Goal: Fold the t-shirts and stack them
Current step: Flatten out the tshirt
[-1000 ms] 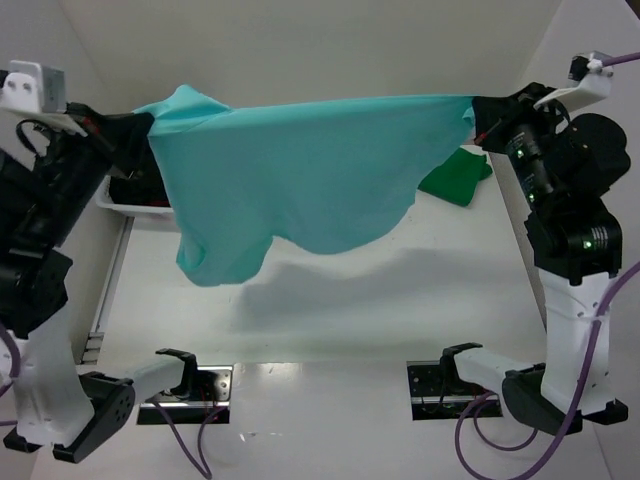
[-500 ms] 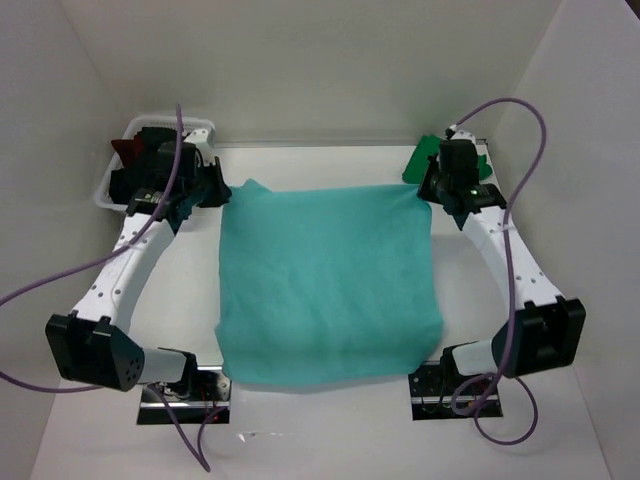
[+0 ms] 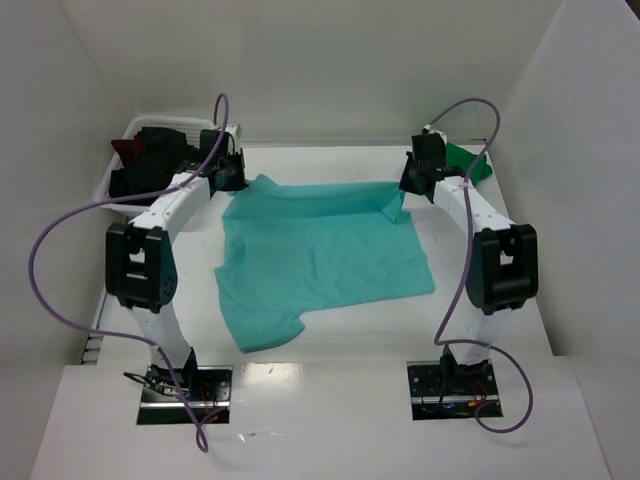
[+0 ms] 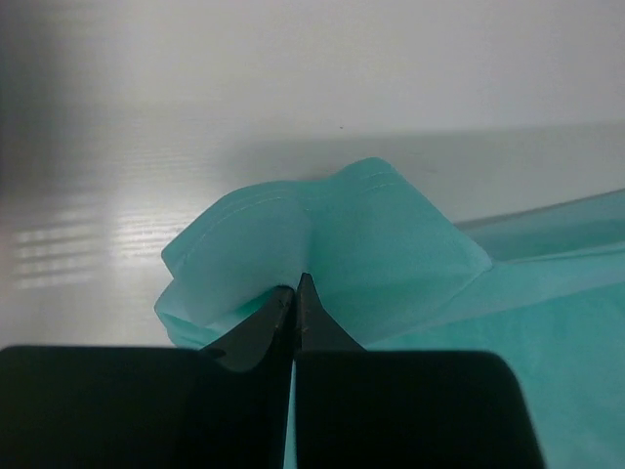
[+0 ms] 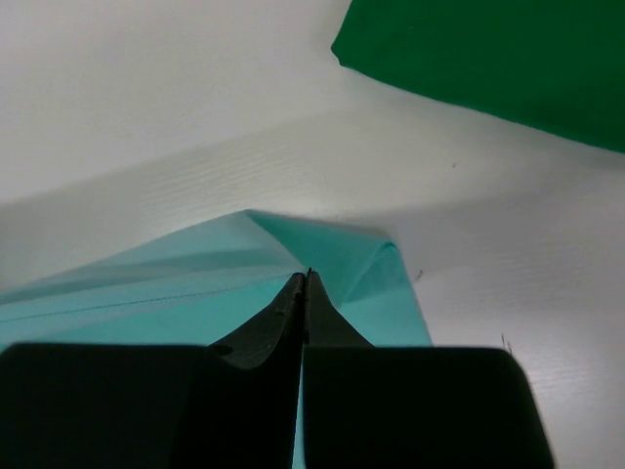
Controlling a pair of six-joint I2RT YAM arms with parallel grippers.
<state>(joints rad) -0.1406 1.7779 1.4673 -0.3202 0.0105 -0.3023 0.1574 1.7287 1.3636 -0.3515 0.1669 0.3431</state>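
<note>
At the far left corner of the tabletop (image 3: 330, 335) stands a white lattice basket (image 3: 128, 126) holding a black shirt (image 3: 160, 142) and a dark red one (image 3: 124, 150), both bunched and unfolded.

Just beside the basket, the left gripper (image 4: 296, 289) has its jaws pressed together on the far left corner of the light teal t-shirt (image 3: 320, 255). Its wrist view shows the cloth puffing up in a doubled, stitched fold on both sides of the fingertips.

The teal shirt lies spread over the middle of the tabletop, slightly rumpled. A sleeve sticks out toward the near left, and the far edge runs as a creased band between the two grippers.

The right gripper (image 5: 306, 285) is likewise clamped tight on the shirt's far right corner, the cloth peaking into a small tent around its tips.

Beyond it, at the far right corner, lies the dark green t-shirt (image 3: 472, 163), apart from the teal one.

The teal shirt looks light, thin and wholly limp. It should sag wherever it is unsupported and hold no shape of its own, so two holds set well apart suit it better than one. Hems and corners, where the cloth is doubled and stitched, are likely the surest places to pinch. A shallow bite on a single layer could slip free. The smooth tabletop should let it drag easily, though dragging may pull in wrinkles.
</note>
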